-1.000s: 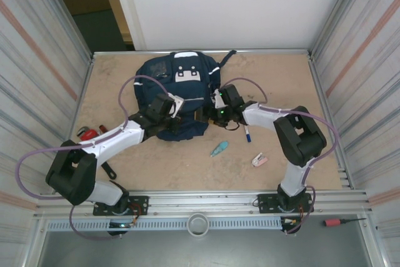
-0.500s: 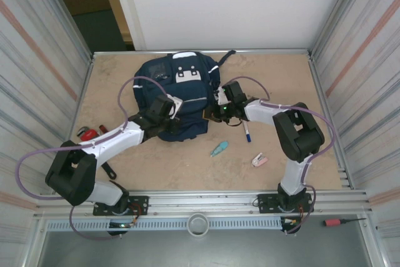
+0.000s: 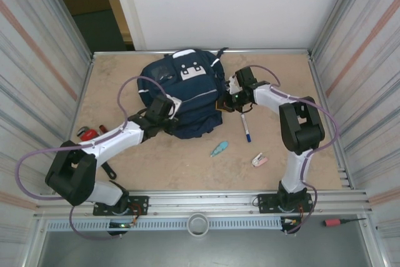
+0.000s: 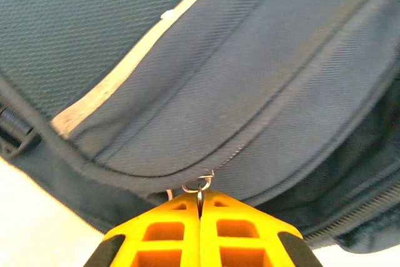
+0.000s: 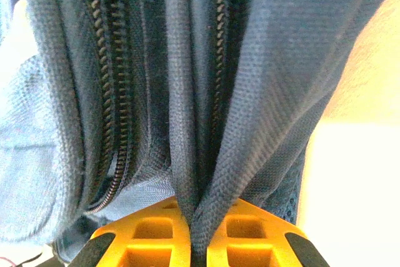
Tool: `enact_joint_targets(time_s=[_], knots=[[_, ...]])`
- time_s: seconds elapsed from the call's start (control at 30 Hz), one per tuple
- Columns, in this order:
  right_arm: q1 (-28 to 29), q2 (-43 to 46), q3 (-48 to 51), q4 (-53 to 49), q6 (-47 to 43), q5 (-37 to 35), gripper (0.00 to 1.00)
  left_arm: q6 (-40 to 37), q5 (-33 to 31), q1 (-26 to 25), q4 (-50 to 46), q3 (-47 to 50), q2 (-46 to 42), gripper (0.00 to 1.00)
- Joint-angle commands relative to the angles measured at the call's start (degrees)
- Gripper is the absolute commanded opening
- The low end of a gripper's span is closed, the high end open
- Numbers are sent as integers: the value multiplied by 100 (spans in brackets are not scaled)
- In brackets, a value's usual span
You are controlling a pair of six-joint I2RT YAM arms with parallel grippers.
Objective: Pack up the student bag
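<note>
The student bag [image 3: 184,92], a large navy backpack with white patches, lies at the back middle of the table. My left gripper [image 3: 167,108] rests on its near left part; in the left wrist view its yellow fingers [image 4: 162,236] are shut on the metal ring of a zip pull [image 4: 200,187] below a curved seam. My right gripper [image 3: 226,100] is at the bag's right edge. The right wrist view has the right gripper [image 5: 199,226] shut on a fold of the bag's navy fabric [image 5: 250,123], with two zip tracks [image 5: 115,110] running beside it.
On the table near the bag lie a blue-capped pen [image 3: 246,128], a teal item [image 3: 219,149] and a small pink item [image 3: 259,159]. A red tool [image 3: 87,133] and a black piece [image 3: 107,170] lie at the left. Metal walls close in both sides.
My right gripper closed on the bag's right edge and drew back toward the far right, lifting that side. The bag shifted slightly away. The left gripper stayed shut.
</note>
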State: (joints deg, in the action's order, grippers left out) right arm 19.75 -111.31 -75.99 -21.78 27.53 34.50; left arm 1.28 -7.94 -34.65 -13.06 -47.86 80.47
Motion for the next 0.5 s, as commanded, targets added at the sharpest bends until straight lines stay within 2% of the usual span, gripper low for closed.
enact_joint_targets(time_s=[0.0,0.1,0.17,0.3,0.47], knots=[[56,-336,-624,23,-167,31,6,26,486,-226,169,0,-34,0],[106,-519,-1062,-160,-169,-12,14,81,517,-395,207,-245,253,0],[57,-408,-1106,-285,-161,-215,25,98,500,-486,199,-451,455,0],[85,519,-126,-159,-114,-1071,46,92,515,-602,119,-755,719,0],[384,1312,1254,390,240,-1224,77,74,429,-621,146,-748,701,0]])
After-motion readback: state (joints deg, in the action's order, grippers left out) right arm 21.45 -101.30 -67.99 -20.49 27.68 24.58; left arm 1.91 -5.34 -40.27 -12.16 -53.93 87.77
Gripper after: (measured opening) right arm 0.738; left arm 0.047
